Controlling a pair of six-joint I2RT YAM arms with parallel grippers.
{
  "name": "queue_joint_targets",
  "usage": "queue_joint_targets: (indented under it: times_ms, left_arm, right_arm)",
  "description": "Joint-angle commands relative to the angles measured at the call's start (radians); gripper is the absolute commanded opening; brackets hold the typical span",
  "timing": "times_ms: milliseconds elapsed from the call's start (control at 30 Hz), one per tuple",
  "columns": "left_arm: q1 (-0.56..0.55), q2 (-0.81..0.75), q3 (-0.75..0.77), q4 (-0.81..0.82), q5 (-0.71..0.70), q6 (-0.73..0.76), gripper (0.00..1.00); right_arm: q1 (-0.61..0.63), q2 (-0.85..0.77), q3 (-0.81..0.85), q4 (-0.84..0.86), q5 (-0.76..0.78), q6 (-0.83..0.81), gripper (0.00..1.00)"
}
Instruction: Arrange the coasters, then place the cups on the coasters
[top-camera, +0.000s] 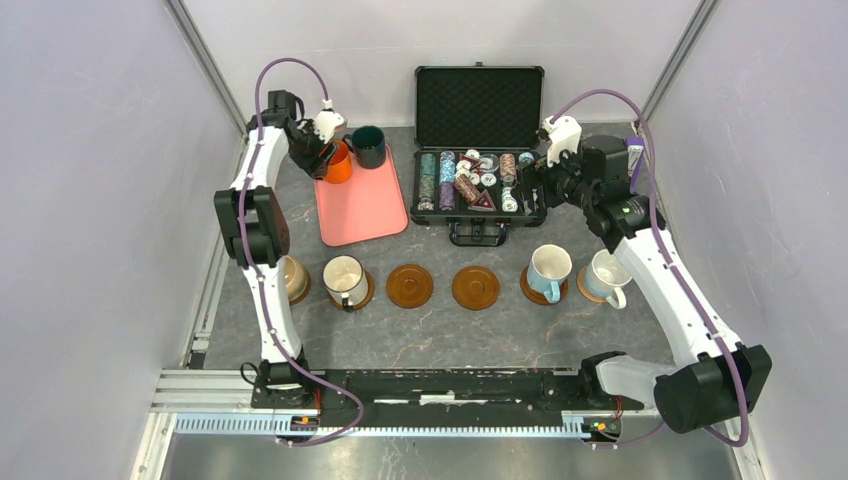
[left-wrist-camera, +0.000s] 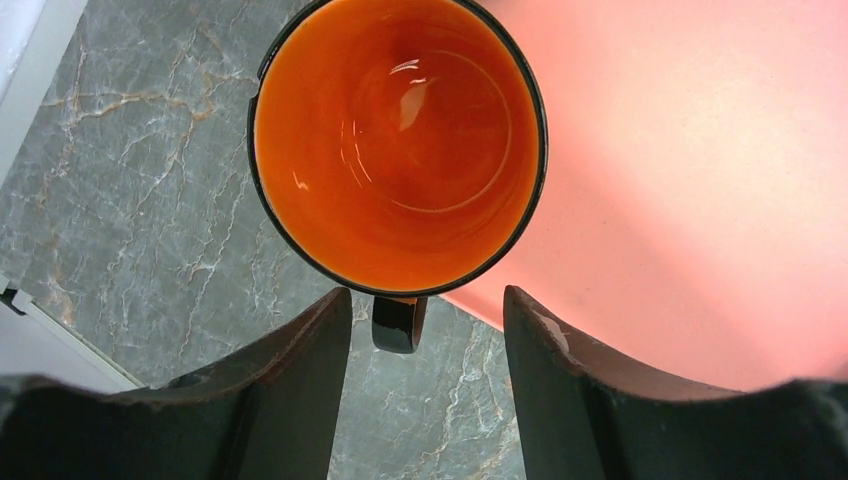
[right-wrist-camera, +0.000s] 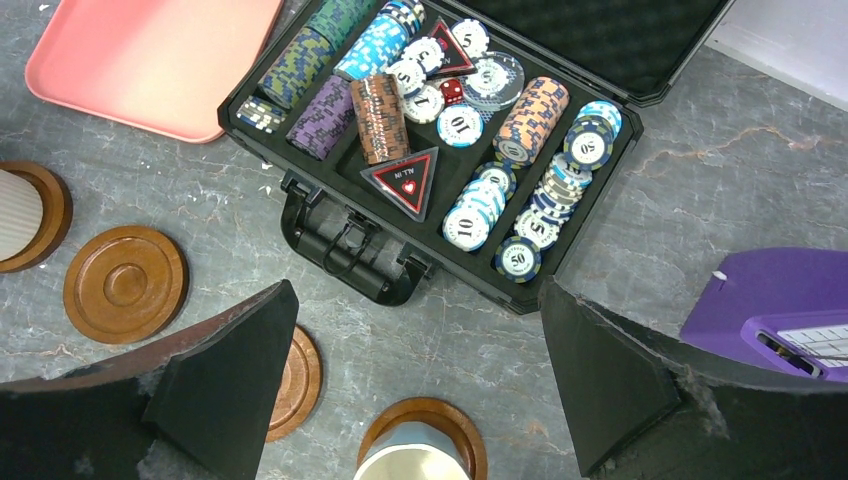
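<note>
Left gripper (left-wrist-camera: 425, 300) sits closest, its fingers (left-wrist-camera: 300, 390) about half open and straddling the handle (left-wrist-camera: 398, 328) of the orange cup (left-wrist-camera: 395, 140) at the far left corner of the pink tray (left-wrist-camera: 700, 150), gripping nothing yet. We judge the coasters (top-camera: 409, 285) arranged and four cups (top-camera: 345, 275) seated, so this is the fifth pick; next calls for closing on the handle, lifting clear, and carrying it near to a bare coaster (top-camera: 475, 287). Left arm reaches far with wrist pitched down; right gripper (right-wrist-camera: 415, 288) hangs wide open and empty over the right side of the chip case (right-wrist-camera: 600, 40).
</note>
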Motion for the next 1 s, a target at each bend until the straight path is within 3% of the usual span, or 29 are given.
queue_joint_targets:
  times_ms: [0, 367, 700, 800, 967]
  left_arm:
    - [0.008, 0.015, 0.013, 0.006, -0.001, -0.054, 0.65]
    - [0.008, 0.042, 0.006, -0.007, -0.006, -0.067, 0.63]
    - [0.008, 0.073, -0.015, 0.095, -0.005, -0.17, 0.56]
    - [0.008, 0.073, -0.021, 0.115, 0.005, -0.185, 0.51]
    - [0.008, 0.044, -0.046, 0.115, 0.021, -0.205, 0.33]
  right_arm:
    - [-0.007, -0.033, 0.005, 0.026, -0.015, 0.008, 0.98]
    - [-0.01, -0.03, 0.003, 0.027, -0.015, 0.011, 0.98]
    - [-0.012, -0.007, 0.038, 0.022, -0.011, 0.007, 0.98]
    - [-0.012, -0.006, 0.044, 0.023, -0.011, 0.005, 0.98]
    - [-0.012, -0.009, 0.043, 0.02, -0.01, 0.002, 0.98]
